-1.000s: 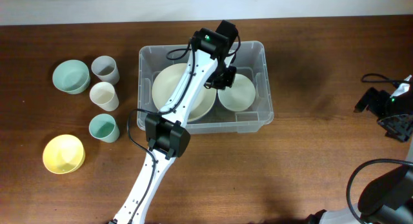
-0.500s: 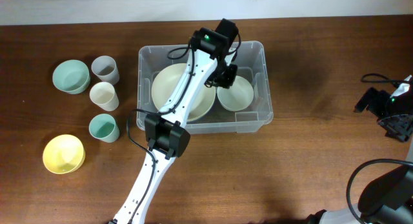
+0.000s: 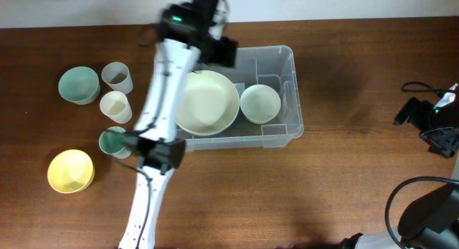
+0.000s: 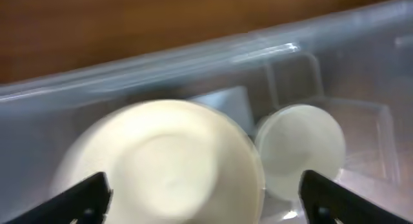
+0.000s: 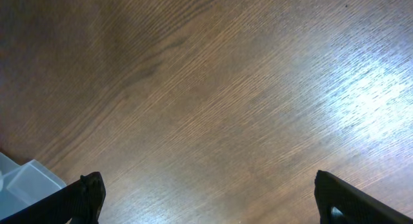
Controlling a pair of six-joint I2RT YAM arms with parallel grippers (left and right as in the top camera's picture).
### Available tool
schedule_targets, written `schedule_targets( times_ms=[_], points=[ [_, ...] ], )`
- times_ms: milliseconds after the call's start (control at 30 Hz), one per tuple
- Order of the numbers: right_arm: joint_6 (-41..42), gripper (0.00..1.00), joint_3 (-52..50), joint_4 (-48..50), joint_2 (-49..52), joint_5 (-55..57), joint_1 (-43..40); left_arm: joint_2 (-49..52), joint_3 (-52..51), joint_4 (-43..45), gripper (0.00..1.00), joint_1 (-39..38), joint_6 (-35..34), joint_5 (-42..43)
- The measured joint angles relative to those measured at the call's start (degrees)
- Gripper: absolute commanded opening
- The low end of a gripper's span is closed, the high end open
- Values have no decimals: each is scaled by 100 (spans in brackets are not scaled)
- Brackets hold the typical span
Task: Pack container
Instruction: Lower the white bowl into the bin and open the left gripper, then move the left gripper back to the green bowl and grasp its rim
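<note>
1. Since half a second ago, the left arm has swung away from the small cream bowl toward the far left corner of the container; its motion blurs it in the overhead view.
2. I see the left jaws spread wide in the left wrist view, one finger at each lower corner, with nothing between them.
3. That same view looks down into the container, with the large cream bowl on the left and the small cream bowl just beside it on the right.
4. From overhead, the container sits on the desk near the middle. The large cream bowl fills its left part and the small one sits apart from the arm.
5. Left of the container on the desk I count a green bowl, a grey cup, a cream cup, a teal cup partly under the arm, and a yellow bowl.
6. My right arm has not shifted from the desk's right edge, well apart from the container.
7. I see the right jaws wide open and empty above bare desk, with a corner of the container at the lower left of that view.
</note>
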Motion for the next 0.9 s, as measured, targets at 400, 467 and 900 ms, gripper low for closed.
schedule_targets(
  times_ms=[400, 467, 900],
  points=[
    [0, 99, 0, 0, 0, 2, 0, -1104, -17, -46, 99, 2542, -249, -616],
    [-2, 99, 0, 0, 0, 0, 0, -1093, -251, -46, 99, 2874, -334, -636],
    [0, 99, 0, -2, 0, 2, 0, -881, -2763, 870, 99, 4072, -774, -660]
  ],
)
